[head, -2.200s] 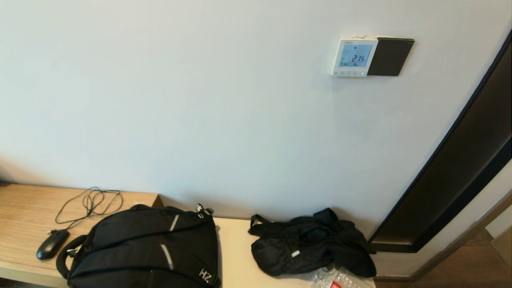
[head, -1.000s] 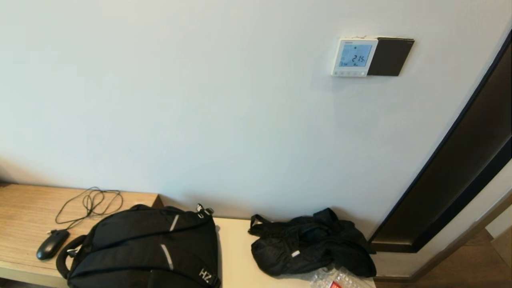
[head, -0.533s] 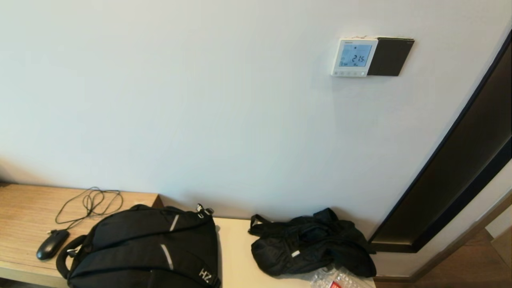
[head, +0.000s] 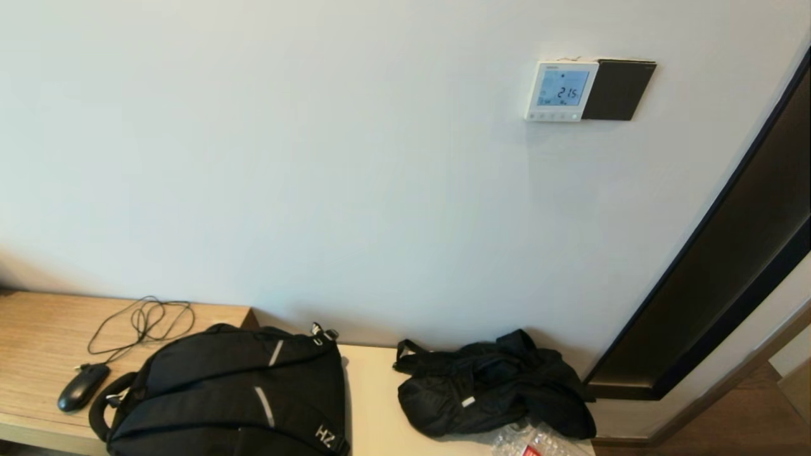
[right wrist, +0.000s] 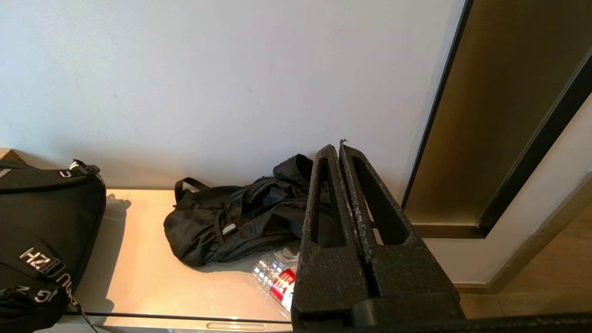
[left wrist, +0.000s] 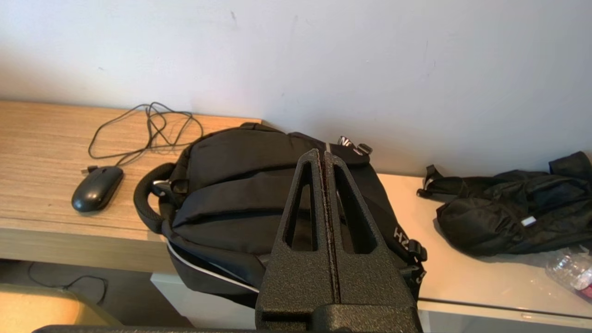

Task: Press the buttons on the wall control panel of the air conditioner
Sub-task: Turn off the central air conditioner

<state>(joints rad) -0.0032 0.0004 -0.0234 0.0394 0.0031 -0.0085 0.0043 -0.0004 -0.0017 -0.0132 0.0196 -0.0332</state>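
The white wall control panel hangs high on the wall at the right, its pale blue screen showing digits. The row of tiny buttons runs along its lower edge. A plain black square plate sits right beside it. Neither gripper shows in the head view. My left gripper is shut and empty, held low in front of the black backpack. My right gripper is shut and empty, low in front of the black cloth bag. The panel is out of both wrist views.
A bench along the wall carries a black mouse with its cable, the backpack, the cloth bag and a plastic bottle. A dark door frame stands at the right.
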